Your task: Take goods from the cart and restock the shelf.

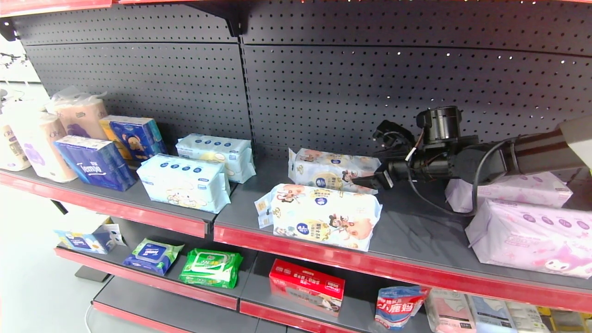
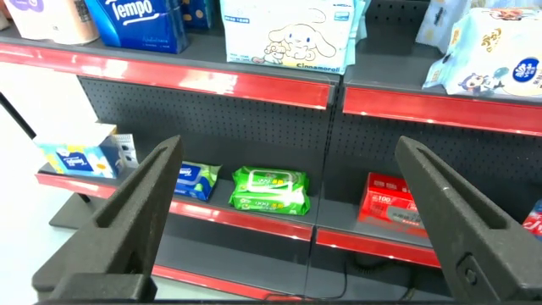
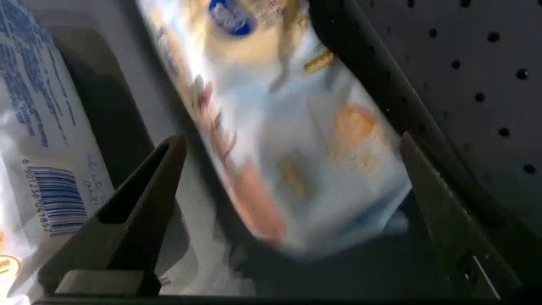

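Looks like the robot is partway through restocking. The shelf (image 1: 416,231) already carries a fair bit: two blue and white packs (image 1: 185,182) towards the left, two cartoon-print ones in the middle and the pink packs (image 1: 532,236) on the right.

The right gripper (image 1: 370,181) is in over the shelf board, right at the end of the rear tissue pack (image 1: 330,169), which stands at the back behind the front tissue pack (image 1: 323,215). From the wrist camera its fingers are spread wide with that pack lying across the gap, not pinched. My guess is this pack is either just set down or being nudged into line, so that one item is basically on the shelf.

The left gripper (image 2: 288,142) is spread open too, holding nothing, and hangs lower down facing the lower shelves (image 2: 246,222), where a green wipes pack (image 2: 269,188) and a red box (image 2: 391,202) sit.

What's left: there are bare stretches of board between the groups, so probably more to bring. How much stock waits in the cart can't be judged.

Hard to make out: the pack is smeared in the right wrist camera, so whether a finger actually touches it is anyone's guess. The arm covers part of the back pink pack, and the front one is cut off at the edge.
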Controlling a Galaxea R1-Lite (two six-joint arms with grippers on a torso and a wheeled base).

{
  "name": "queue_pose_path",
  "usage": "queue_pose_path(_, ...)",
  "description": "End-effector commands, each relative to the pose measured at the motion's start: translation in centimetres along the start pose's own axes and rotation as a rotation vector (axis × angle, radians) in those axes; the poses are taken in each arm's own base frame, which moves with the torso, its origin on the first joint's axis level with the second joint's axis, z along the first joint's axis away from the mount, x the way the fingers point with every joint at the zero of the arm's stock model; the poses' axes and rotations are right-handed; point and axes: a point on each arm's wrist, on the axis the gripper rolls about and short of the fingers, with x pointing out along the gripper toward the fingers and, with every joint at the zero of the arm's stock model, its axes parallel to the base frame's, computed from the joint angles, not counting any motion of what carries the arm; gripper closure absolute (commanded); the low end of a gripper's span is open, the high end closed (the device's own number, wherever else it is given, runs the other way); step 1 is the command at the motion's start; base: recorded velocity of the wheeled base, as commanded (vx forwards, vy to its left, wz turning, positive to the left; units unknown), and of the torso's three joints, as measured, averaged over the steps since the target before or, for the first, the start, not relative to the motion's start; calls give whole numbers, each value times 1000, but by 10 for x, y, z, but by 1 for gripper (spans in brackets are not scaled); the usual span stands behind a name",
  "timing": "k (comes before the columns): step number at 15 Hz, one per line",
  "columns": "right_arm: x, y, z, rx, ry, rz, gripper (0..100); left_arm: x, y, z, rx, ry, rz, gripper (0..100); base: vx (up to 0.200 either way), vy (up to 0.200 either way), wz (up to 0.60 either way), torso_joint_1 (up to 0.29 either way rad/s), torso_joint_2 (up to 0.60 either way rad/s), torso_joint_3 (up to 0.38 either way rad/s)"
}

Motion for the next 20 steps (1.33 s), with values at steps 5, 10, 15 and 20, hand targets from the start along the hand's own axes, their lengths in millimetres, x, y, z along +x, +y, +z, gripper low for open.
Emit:
queue_pose_path(5, -10, -8, -7, 17, 10, -26, 0, 0, 0, 0, 0, -1, 1, 0, 0, 0, 0, 0, 0, 0)
queue_pose_path(10, 0, -10, -10, 17, 9, -22, 0, 0, 0, 0, 0, -1, 1, 0, 0, 0, 0, 0, 0, 0)
queue_pose_path(15, 6, -11, -8, 10, 0, -20, 0, 0, 0, 0, 0, -1, 1, 0, 0, 0, 0, 0, 0, 0)
queue_pose_path(20, 13, -10, -14, 17, 15, -9, 0, 0, 0, 0, 0, -1, 1, 0, 0, 0, 0, 0, 0, 0)
